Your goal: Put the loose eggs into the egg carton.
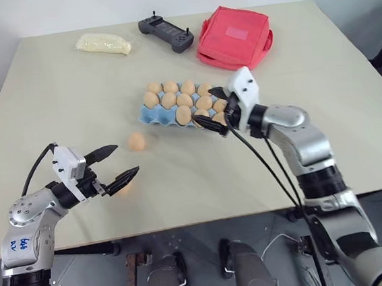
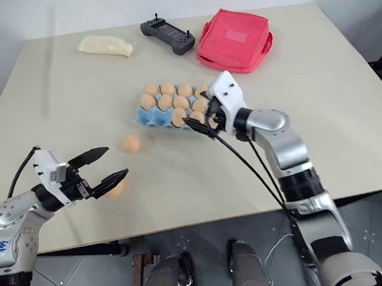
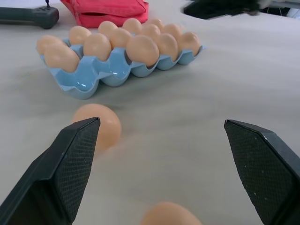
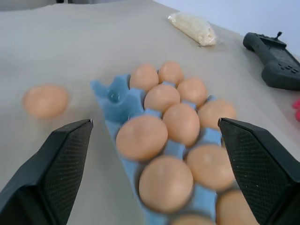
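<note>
The light blue egg carton (image 1: 150,117) sits mid-table with several tan eggs in its cups; the cups at its near left corner are bare. One loose egg (image 1: 136,141) lies on the table just left of the carton. A second loose egg (image 3: 171,215) lies under my left gripper's lower finger. My left gripper (image 1: 125,159) is open, level and pointing toward the carton, with the eggs just ahead of it. My right gripper (image 1: 206,105) hovers open over the carton's right end, holding nothing.
A red fabric pouch (image 1: 233,36) lies at the back right, a black controller (image 1: 165,32) at the back middle, and a bag of white stuff (image 1: 103,43) at the back left. The table's front edge runs just below both arms.
</note>
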Robot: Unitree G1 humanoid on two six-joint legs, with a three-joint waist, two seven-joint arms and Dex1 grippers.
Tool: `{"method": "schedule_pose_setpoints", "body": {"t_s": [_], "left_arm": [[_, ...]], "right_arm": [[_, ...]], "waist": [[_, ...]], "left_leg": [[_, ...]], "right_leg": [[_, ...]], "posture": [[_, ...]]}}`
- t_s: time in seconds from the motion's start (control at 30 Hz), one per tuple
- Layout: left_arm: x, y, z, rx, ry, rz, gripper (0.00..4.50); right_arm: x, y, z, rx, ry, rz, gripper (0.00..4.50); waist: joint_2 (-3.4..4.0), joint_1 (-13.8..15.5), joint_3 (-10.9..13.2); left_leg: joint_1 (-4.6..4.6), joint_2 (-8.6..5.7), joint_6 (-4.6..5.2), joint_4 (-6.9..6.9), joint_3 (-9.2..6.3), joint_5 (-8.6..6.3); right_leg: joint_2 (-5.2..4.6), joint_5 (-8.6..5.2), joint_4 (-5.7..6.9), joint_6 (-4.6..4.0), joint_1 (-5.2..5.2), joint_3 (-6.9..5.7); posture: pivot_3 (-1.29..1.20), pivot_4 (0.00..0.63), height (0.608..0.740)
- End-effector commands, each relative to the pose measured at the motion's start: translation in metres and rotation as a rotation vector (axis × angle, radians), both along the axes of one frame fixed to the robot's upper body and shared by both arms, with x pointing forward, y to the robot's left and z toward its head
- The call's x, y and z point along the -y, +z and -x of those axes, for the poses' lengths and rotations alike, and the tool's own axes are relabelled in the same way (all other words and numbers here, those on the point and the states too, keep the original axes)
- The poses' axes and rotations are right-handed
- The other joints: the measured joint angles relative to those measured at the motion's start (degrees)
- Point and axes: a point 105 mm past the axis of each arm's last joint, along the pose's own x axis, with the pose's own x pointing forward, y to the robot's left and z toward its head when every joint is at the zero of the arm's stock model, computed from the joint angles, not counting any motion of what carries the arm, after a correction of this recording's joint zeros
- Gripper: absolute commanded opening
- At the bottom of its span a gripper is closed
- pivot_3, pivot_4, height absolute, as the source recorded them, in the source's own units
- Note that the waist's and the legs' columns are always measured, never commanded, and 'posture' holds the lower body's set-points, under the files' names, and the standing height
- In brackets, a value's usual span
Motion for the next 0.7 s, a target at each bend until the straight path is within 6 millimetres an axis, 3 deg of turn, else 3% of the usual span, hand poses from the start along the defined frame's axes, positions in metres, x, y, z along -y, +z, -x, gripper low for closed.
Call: {"method": "schedule_pose_setpoints", "body": {"t_s": [0.03, 0.3, 0.43, 0.7], "left_arm": [[-0.005, 0.014, -0.001, 0.058, 0.039, 0.01, 4.5], [-0.023, 0.024, -0.004, 0.111, 0.192, -0.001, 4.5], [-0.029, 0.03, 0.002, 0.135, 0.257, -0.009, 4.5], [-0.035, 0.023, 0.027, 0.094, 0.361, 0.007, 4.5]], "right_arm": [[0.025, 0.013, 0.017, 0.05, 0.033, 0.019, 4.48], [0.072, -0.012, 0.038, -0.005, 0.072, 0.121, 4.48], [0.074, -0.015, 0.044, -0.027, 0.123, 0.128, 4.48], [0.067, -0.011, 0.033, -0.042, 0.099, 0.084, 4.48]], "waist": [[0.0, 0.13, 0.0], [-0.02, 0.44, 0.01], [-0.04, 0.62, 0.02], [-0.04, 1.23, 0.02]], "left_leg": [[0.0, 0.0, 0.01, 0.01, 0.0, -0.01], [0.2, 0.03, 0.24, 0.02, 0.08, -0.19], [0.23, 0.04, 0.24, 0.03, 0.11, -0.19], [0.21, 0.03, 0.21, 0.01, 0.11, -0.23]], "right_leg": [[0.0, 0.0, -0.04, 0.0, 0.0, -0.01], [0.02, 0.0, -0.09, 0.0, 0.1, -0.04], [0.0, 0.0, -0.07, -0.01, 0.11, 0.01], [-0.07, 0.0, -0.15, -0.02, 0.09, 0.21]], "posture": [[0.0, 0.15, 0.74], [0.0, 0.15, 0.74], [0.0, 0.15, 0.74], [0.0, 0.15, 0.74]]}}
